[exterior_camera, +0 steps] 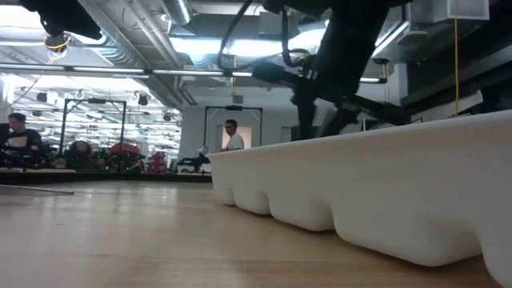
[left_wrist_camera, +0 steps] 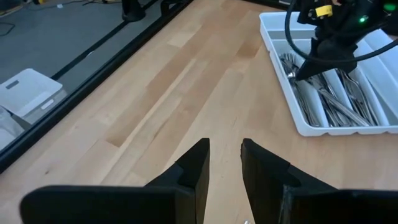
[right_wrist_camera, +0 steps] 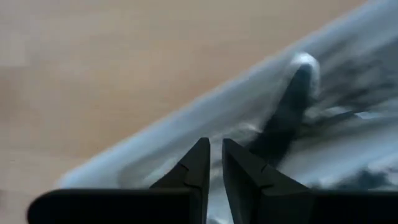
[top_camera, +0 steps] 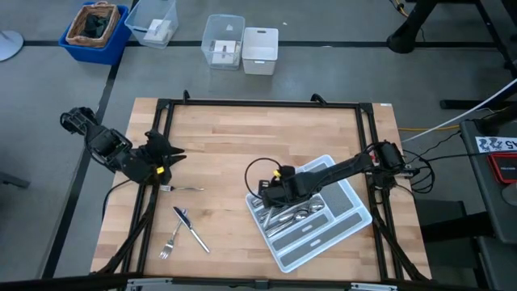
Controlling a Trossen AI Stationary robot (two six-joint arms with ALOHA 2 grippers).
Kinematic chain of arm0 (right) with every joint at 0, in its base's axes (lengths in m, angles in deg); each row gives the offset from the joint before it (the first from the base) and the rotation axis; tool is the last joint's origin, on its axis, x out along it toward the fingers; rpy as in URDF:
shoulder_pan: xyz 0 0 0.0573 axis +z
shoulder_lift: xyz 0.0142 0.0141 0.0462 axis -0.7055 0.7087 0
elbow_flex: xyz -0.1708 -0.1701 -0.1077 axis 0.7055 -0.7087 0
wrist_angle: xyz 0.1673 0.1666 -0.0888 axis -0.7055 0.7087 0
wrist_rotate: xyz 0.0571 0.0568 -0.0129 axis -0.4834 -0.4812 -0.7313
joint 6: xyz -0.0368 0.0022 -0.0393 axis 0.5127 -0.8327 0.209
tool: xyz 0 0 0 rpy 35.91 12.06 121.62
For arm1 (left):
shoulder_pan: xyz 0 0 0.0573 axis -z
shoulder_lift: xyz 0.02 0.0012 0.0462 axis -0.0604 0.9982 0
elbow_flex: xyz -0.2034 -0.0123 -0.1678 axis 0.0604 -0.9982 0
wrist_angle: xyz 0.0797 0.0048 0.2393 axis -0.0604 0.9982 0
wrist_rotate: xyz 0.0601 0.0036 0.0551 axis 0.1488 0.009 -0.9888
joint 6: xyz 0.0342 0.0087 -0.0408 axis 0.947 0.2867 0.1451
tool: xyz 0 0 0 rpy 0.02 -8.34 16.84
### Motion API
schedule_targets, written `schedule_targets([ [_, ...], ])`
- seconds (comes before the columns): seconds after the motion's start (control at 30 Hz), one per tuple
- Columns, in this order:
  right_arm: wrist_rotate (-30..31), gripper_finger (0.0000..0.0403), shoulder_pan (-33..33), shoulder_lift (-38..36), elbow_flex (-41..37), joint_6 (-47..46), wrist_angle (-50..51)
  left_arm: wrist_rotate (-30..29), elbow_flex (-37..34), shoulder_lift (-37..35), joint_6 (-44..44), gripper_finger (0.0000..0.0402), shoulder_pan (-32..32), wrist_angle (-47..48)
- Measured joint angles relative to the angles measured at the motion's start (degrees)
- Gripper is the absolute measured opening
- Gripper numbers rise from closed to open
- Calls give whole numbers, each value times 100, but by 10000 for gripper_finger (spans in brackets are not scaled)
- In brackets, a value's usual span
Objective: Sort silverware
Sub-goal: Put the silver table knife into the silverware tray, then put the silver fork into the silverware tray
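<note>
From above, three slim shiny metal pieces lie loose on the pale wooden surface (top_camera: 242, 137): a small fork (top_camera: 182, 188) just below the left hand (top_camera: 167, 155), and lower down a table knife (top_camera: 191, 229) crossed by a second fork (top_camera: 170, 242). The small fork lies crosswise, tines toward the left arm; the knife runs on a diagonal down and to the right. All three sit far nearer the left hand than the right, so I'd judge the next pick falls to the left arm. The right hand (top_camera: 264, 196) is down at the far-left corner of the light grey compartmented plastic tray (top_camera: 355, 220), over the sorted silverware (top_camera: 295, 215) lying lengthwise in its slots.

At table height, the tray wall fills the right side and the right arm comes down behind it; only the fingertips are hidden.

Looking out past the left wrist, its two dark fingers (left_wrist_camera: 200, 165) stand a little apart with nothing between them, pointing across bare wood toward the tray; the loose pieces are out of sight here.

From the right wrist, the fingers (right_wrist_camera: 198, 163) are nearly together above the tray's edge; whether they pinch anything I cannot tell.
</note>
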Motion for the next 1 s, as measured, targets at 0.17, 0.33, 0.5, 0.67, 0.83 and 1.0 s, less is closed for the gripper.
schedule_targets([
  [0.17, -367, 46, 11, 0, 2, -86, 410, 0, 0, 0, 10, 79, -1, 0],
  [0.33, -629, 46, 15, 0, 2, -157, 527, 0, 0, 0, 12, 79, -2, 0],
  [0.5, -847, 46, 11, 0, 3, -153, 574, 0, 0, 0, 11, 79, -1, 0],
  [0.67, -979, 46, 9, -54, 11, -167, 724, 0, 0, 0, -18, 79, -1, 0],
  [0.83, -1264, 46, 24, -343, 10, -262, 1249, 0, 0, 0, -27, 79, -2, 0],
  [1.0, -1286, 46, 61, -437, 410, -323, 2347, 0, 0, 0, -27, 79, -1, 0],
])
